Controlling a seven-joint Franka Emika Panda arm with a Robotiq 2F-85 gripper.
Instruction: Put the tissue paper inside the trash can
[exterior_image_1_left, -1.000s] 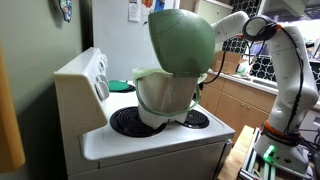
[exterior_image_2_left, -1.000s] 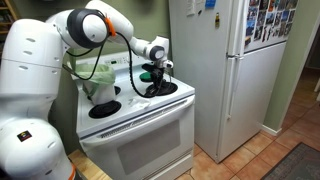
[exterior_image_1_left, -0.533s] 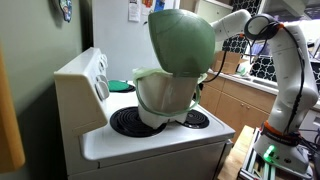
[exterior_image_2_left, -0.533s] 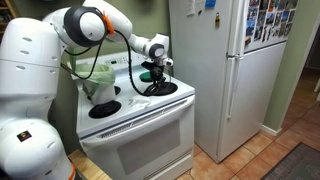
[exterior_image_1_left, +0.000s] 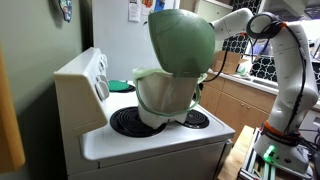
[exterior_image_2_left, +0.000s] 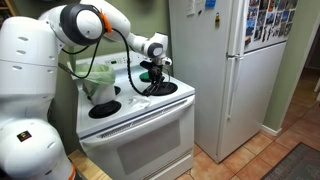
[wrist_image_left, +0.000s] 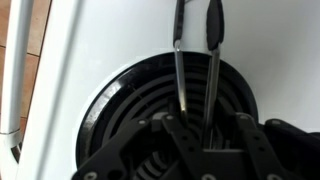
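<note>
A robot claw hangs low over a stove burner, its jaws a narrow gap apart with the metal arms of a pair of tongs between them. The trash can stands near it on the stove, lid raised. A crumpled white tissue lies on the stove top in front of the burner. Closing here may catch only the tongs, and swinging across may knock the can.

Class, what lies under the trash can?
The white stove top between two black coil burners; the trash can covers only their edges.
</note>
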